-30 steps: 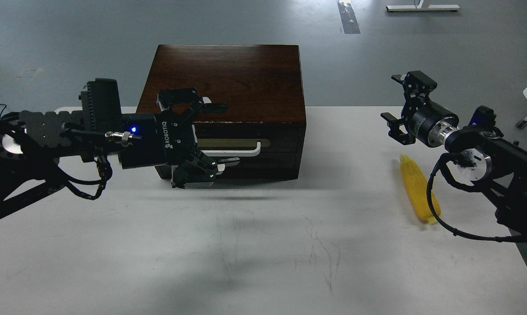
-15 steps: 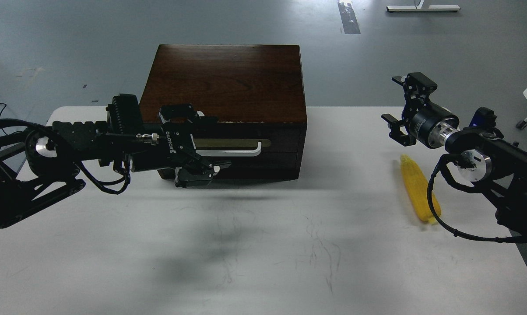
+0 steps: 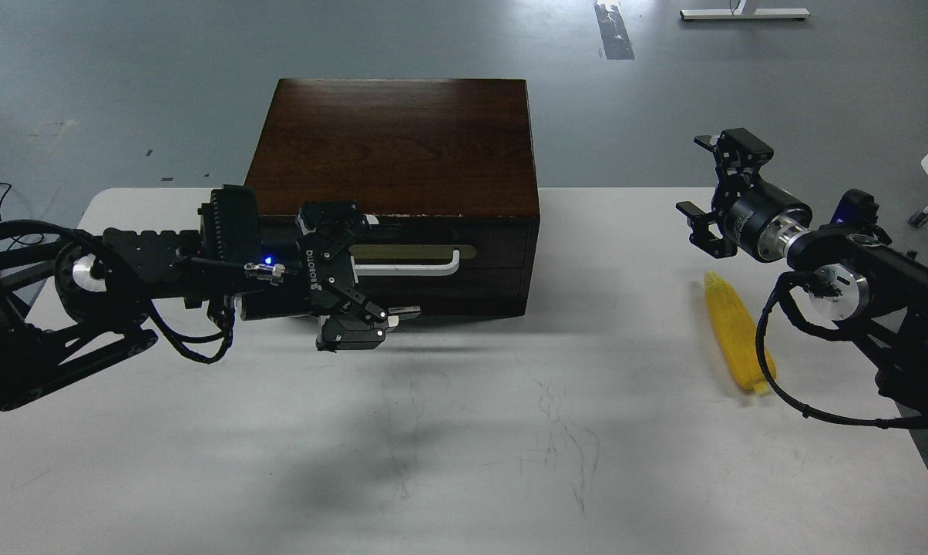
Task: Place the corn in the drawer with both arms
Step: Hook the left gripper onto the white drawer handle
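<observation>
The yellow corn point(image 3: 735, 337) lies on the white table point(image 3: 464, 432) at the right, tapered end away from me. The dark brown box point(image 3: 395, 142) stands at the back middle; its drawer point(image 3: 487, 252) with the white bar handle point(image 3: 425, 267) looks closed. My left gripper point(image 3: 402, 268) is open at the drawer front, one finger above and one below the handle's left end. My right gripper point(image 3: 701, 176) is open and empty, in the air above and behind the corn, not touching it.
A plain dark panel point(image 3: 464, 293) sits under the drawer. The right arm's black cable point(image 3: 764, 362) loops down beside the corn. The table's right edge is close to the corn. Grey floor lies beyond the table.
My left arm has dropped lower and reached in toward the box, bringing its open fingers around the handle's left end. The right gripper has barely shifted. The corn has not moved.
</observation>
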Controlling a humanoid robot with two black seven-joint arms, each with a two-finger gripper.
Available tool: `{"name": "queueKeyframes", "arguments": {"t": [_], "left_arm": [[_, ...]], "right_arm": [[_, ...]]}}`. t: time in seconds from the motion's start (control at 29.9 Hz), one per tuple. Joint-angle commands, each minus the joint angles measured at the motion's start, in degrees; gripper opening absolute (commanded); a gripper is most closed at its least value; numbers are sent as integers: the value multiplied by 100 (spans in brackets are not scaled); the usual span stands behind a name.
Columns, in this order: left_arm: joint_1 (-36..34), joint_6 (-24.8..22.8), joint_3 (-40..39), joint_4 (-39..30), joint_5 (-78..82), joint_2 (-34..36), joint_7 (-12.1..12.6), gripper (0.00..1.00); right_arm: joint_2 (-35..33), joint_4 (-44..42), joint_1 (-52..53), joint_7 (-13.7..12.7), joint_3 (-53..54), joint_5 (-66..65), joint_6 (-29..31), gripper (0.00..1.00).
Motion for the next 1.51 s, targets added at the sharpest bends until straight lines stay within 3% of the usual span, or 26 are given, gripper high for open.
{"name": "queueKeyframes", "arguments": {"t": [0.0,0.5,0.7,1.14,1.47], "left_arm": [[63,0,21,92,-1,-40,0,99],[212,-123,21,110,-1,-128,0,99],[274,-413,12,110,-1,-137,330,99],[265,-483,12,110,-1,-163,427,99],[195,-905,4,136,-1,-251,488,99]], "right_arm": [[0,-1,-4,0,-5,0,1,100],[9,-9,-39,0,-14,0,-51,100],[0,-9,-39,0,-14,0,-60,100],[9,-18,-56,0,-14,0,-60,100],[17,-71,-83,0,-14,0,-60,100]]}}
